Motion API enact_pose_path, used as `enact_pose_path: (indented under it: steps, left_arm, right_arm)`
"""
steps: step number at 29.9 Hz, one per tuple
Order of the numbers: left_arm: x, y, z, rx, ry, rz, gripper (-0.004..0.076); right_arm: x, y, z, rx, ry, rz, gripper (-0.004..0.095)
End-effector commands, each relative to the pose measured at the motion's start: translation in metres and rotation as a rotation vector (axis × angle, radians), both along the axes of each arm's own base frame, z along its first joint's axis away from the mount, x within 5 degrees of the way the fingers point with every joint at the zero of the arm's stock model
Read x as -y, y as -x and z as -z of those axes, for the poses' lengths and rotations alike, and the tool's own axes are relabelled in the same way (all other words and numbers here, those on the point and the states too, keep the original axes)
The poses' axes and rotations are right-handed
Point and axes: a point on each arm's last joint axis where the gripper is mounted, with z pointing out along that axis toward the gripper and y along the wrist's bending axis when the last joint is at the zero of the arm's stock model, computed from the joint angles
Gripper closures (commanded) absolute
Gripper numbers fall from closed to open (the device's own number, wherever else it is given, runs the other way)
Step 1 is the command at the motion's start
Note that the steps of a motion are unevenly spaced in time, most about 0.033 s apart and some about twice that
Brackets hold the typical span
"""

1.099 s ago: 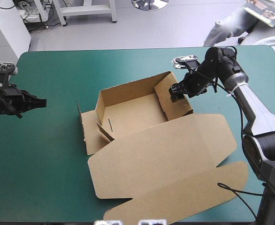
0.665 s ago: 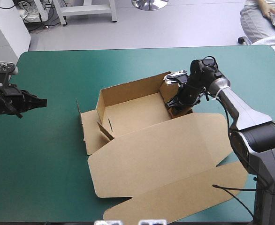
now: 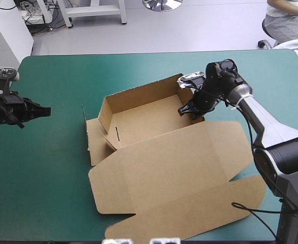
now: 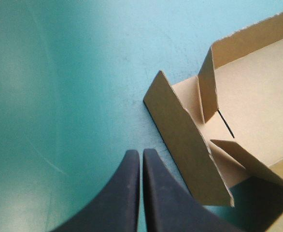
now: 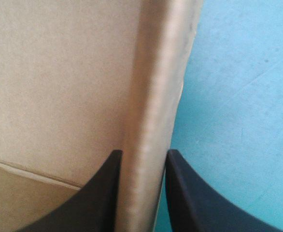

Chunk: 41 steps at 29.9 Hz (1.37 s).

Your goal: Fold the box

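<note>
Right wrist view: right gripper (image 5: 142, 153) is clamping the brown box (image 5: 59, 72) wall between its black fingers (image 5: 103, 193); left gripper (image 4: 141, 153), fingers pressed together, is hovering over the bench (image 3: 52, 168).

The left gripper (image 4: 141, 152) is seen with its black fingers (image 4: 124, 193) pressed together in one pointed arch over the bare teal-green cover (image 4: 59, 72). Just ahead and off to one side, the brown box (image 4: 257, 92) is caught. Its near flap (image 4: 185, 140) is stood upright, apart from the fingertips (a dark slit (image 4: 226, 123) is cut in the floor beyond).
</note>
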Motion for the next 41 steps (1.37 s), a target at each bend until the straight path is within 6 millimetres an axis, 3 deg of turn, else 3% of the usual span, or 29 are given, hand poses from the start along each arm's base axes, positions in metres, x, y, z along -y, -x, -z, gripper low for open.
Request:
enact_pose_path:
  steps: [1, 13, 23, 31, 37, 41]
  left_arm:
    - [0.003, 0.005, -0.014, 0.087, 0.015, -0.009, 0.0717]
    - [0.002, 0.004, -0.015, 0.094, 0.006, -0.015, 0.0717]
    - [-0.017, 0.000, -0.004, 0.078, -0.130, -0.154, 0.0717]
    - [-0.022, -0.014, 0.035, 0.114, -0.102, -0.220, 0.0717]
    - [-0.017, -0.030, 0.078, 0.118, 0.081, -0.253, 0.0717]
    - [-0.005, -0.043, 0.097, 0.065, 0.240, -0.164, 0.0717]
  right_arm:
    - [0.014, 0.020, -0.058, 0.114, -0.059, 0.012, 0.0927]
    - [0.054, 0.061, -0.133, 0.296, -0.148, 0.087, 0.0927]
    - [0.082, 0.103, -0.184, 0.428, -0.288, 0.084, 0.0927]
    - [0.088, 0.126, -0.203, 0.497, -0.306, 0.074, 0.0927]
    - [0.084, 0.128, -0.205, 0.488, -0.351, 0.061, 0.0927]
    - [0.084, 0.128, -0.205, 0.490, -0.350, 0.054, 0.0927]
